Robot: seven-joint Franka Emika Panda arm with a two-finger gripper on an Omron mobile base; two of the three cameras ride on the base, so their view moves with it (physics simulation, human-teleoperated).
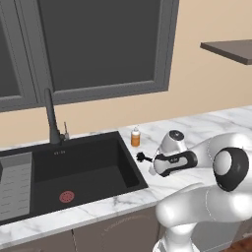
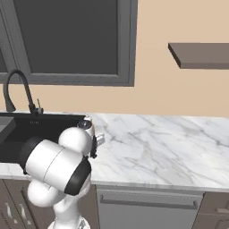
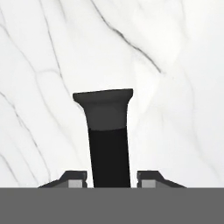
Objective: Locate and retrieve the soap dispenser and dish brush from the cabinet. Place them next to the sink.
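The dish brush (image 3: 109,140), slim and black, stands between the gripper's (image 3: 111,179) fingertips over white marble. The amber soap dispenser (image 1: 135,137) stands upright beyond the hand, beside the black sink (image 1: 88,170).

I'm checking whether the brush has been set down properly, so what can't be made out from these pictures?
- Dish brush: left base view, handle hidden behind the hand.
- Gripper: hand view, fingertips cut off by the bottom edge; contact with the brush unclear.
- Soap dispenser: label too small to read.
- Sink: right base view, hidden by the arm.
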